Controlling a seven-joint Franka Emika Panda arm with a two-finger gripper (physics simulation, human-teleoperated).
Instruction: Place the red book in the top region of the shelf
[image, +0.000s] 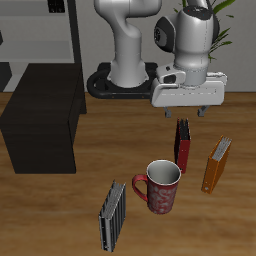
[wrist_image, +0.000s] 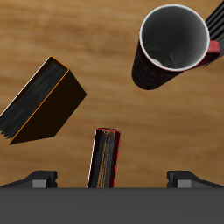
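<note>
End effector (image: 186, 113) spread, empty, above red book (image: 183, 144) | book upright on counter (image: 60, 210), stiff, thin, likely light | pinch covers near top | mug (image: 160, 186) close below

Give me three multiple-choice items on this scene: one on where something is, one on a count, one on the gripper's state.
1. Where is the red book?
A. On the shelf
B. On the table under the gripper
C. Inside the mug

2. How many books stand on the table?
A. One
B. Two
C. Three

3. What is the gripper doing?
A. Open above the red book
B. Shut on the mug
C. Shut on the orange book

Answers: B, it stands upright on the table, with the shelf top bare. C, red, orange book and grey book. A, the wrist view shows fingers spread either side of the book, not touching; the mug stands apart.
</note>
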